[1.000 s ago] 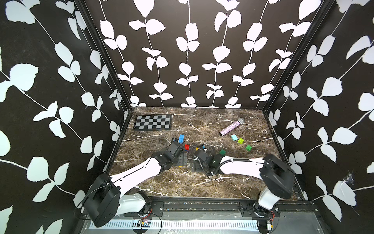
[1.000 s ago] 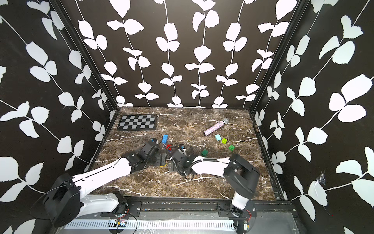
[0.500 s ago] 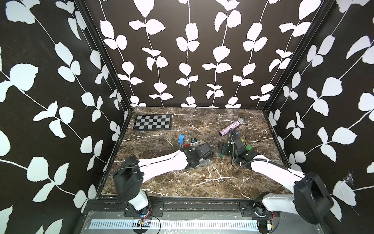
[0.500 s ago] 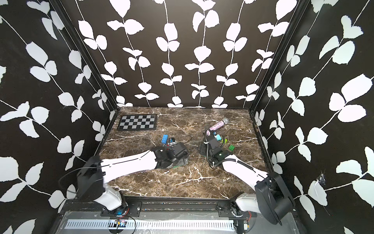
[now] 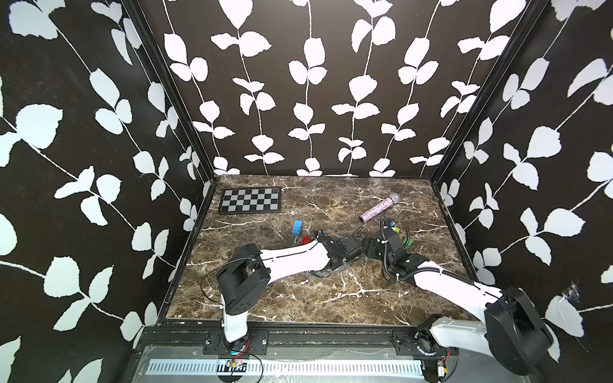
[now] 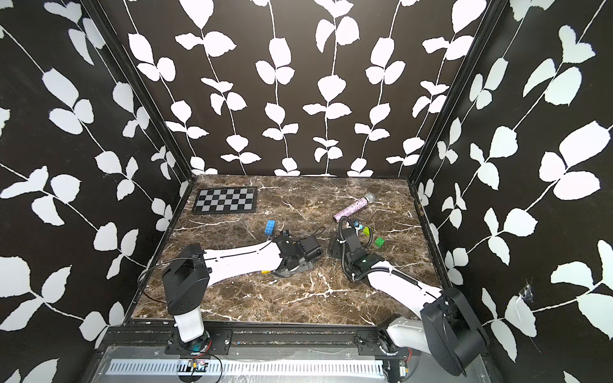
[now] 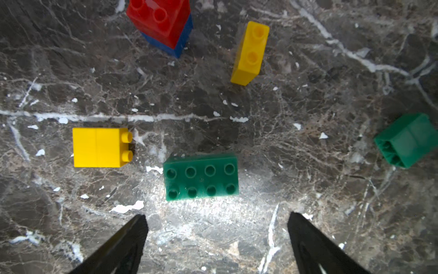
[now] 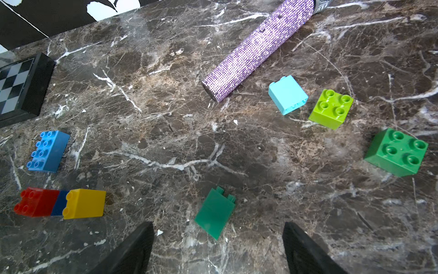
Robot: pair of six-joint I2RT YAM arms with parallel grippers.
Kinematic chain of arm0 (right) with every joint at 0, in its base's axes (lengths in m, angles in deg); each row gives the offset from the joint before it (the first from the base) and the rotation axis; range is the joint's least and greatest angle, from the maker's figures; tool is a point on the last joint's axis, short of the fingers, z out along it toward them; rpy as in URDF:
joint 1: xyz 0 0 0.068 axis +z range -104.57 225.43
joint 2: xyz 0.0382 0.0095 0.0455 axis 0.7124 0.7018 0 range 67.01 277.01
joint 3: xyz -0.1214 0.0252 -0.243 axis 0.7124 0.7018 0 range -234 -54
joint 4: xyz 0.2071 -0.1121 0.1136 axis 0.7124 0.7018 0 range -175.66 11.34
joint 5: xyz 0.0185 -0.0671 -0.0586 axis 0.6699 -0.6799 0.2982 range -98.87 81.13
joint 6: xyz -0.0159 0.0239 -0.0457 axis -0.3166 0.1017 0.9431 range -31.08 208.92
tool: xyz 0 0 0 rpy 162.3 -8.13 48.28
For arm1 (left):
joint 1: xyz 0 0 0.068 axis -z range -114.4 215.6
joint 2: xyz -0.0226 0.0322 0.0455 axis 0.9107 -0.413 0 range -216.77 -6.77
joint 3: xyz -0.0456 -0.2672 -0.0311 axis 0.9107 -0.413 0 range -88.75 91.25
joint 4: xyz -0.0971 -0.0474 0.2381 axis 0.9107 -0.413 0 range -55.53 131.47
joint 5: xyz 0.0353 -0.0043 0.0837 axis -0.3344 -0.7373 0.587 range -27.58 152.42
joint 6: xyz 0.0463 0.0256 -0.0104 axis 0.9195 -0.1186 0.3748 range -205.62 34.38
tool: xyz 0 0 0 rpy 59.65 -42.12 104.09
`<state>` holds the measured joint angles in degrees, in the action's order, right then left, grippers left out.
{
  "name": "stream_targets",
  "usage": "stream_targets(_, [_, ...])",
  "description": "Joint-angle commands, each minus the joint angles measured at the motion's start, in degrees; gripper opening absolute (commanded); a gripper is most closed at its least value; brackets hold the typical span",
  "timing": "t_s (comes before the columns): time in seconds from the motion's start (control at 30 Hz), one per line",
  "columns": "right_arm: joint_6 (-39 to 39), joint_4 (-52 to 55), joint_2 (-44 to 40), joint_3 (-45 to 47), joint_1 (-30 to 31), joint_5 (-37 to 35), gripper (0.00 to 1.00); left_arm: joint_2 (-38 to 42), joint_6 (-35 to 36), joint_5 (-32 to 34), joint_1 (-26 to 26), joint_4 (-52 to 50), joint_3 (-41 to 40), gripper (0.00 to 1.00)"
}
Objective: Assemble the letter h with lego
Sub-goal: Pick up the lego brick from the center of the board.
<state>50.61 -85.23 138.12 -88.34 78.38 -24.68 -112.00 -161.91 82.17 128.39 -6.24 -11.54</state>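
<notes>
The lego lies loose on the marble. Under my left gripper (image 7: 216,217), open and empty, a dark green eight-stud brick (image 7: 201,176) sits just past the fingertips. A yellow brick on its side (image 7: 102,147), a narrow yellow brick (image 7: 250,53), a red-on-blue pair (image 7: 161,21) and a tipped dark green brick (image 7: 406,140) surround it. My right gripper (image 8: 218,225) is open above that tipped dark green brick (image 8: 214,213), not touching it. Farther off are a blue brick (image 8: 48,150), light blue (image 8: 288,95), lime (image 8: 331,109) and green (image 8: 397,151) bricks.
The glittery purple microphone (image 5: 379,209) lies behind the right-hand bricks. The chequered board (image 5: 250,200) is at the back left by the wall. In both top views the two wrists nearly meet at mid-table. Patterned walls close three sides.
My left gripper has swung from left of centre to mid-table. My right gripper went right toward the small bricks, then edged a little farther right. No brick was picked up.
</notes>
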Motion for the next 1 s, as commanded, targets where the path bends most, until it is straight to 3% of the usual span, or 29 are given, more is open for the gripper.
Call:
stream_targets(0.0, [0.16,-1.75,0.85,-1.42,0.03,0.12,0.84,-1.11,-0.13,-2.08,-1.06,-0.62,-1.17,0.93])
stream_targets(0.2, [0.42,-1.61,1.31,-1.86,0.08,0.66,0.84,0.80,3.00,-2.90,-3.19,2.50,-4.78,0.88])
stream_targets(0.73, [1.30,-1.26,2.53,-2.64,0.01,0.88,0.83,-3.56,9.56,-7.33,-5.21,4.03,-2.63,0.86])
stream_targets(0.97, [1.57,-0.96,2.82,-2.90,0.02,0.81,0.83,-3.99,10.54,-7.96,-5.57,4.95,-2.67,0.69])
